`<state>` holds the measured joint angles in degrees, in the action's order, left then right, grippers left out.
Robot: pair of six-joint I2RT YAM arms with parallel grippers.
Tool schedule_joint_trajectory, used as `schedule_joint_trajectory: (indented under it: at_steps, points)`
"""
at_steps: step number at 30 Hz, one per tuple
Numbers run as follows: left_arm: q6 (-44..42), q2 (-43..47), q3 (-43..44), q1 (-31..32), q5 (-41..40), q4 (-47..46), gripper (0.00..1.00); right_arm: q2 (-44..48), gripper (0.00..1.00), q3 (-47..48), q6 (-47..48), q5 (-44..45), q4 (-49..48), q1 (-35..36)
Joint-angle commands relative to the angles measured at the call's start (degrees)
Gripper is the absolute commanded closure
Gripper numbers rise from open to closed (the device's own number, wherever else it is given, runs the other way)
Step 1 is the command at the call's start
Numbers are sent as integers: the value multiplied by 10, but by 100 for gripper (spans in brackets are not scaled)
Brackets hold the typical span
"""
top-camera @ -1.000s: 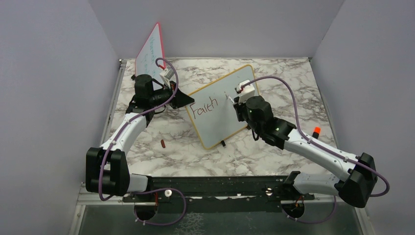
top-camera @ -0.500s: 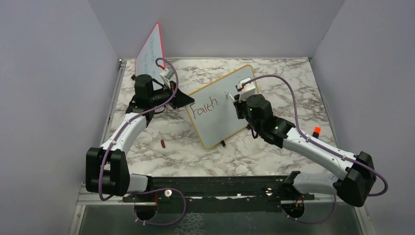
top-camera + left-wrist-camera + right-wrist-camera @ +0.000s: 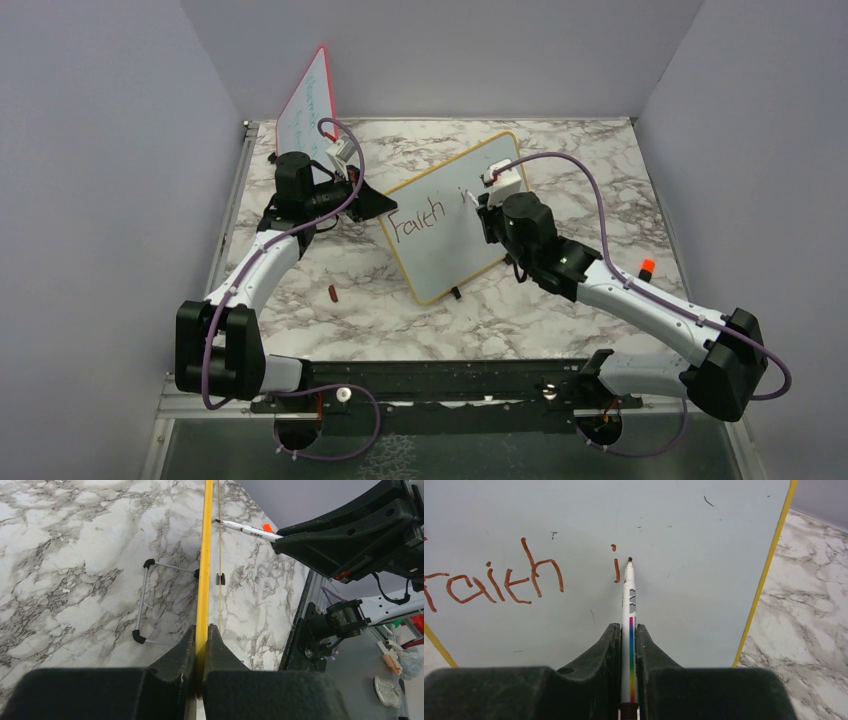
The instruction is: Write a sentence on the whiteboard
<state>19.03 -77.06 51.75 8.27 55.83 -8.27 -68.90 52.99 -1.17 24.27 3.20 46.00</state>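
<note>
The whiteboard (image 3: 440, 225) with its yellow frame stands tilted mid-table. My left gripper (image 3: 383, 205) is shut on its left edge; in the left wrist view the yellow frame (image 3: 202, 570) runs edge-on between the jaws of that gripper (image 3: 201, 635). The sentence (image 3: 499, 582) reads "Faith i" in dark red, also visible from above (image 3: 425, 222). My right gripper (image 3: 629, 632) is shut on a white marker (image 3: 628, 605) with a rainbow stripe. Its tip rests at the board just right of the "i". From above the right gripper (image 3: 482, 205) sits over the board's upper right part.
A red-framed board (image 3: 308, 100) with faint writing leans at the back left. A small dark red object (image 3: 332, 293) lies on the marble near the left arm. An orange-red cap (image 3: 647, 267) lies at the right. A wire stand foot (image 3: 142, 602) rests behind the board.
The right arm has shifted very slightly, the marker tip staying just after the "i". The left gripper and board have not moved.
</note>
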Motion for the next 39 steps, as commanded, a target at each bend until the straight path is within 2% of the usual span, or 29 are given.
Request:
schedule_joint_trajectory:
  at_steps: [1,26,39]
  points:
    - [-36,-19,-8,15,-3,47,100,-2,99,7,0,-20,44,-6]
    - [-36,-22,-7,15,-5,47,100,14,99,-12,-19,-25,68,-6]
    - [-36,-23,-7,15,-2,47,100,17,99,-14,-7,-9,11,-6]
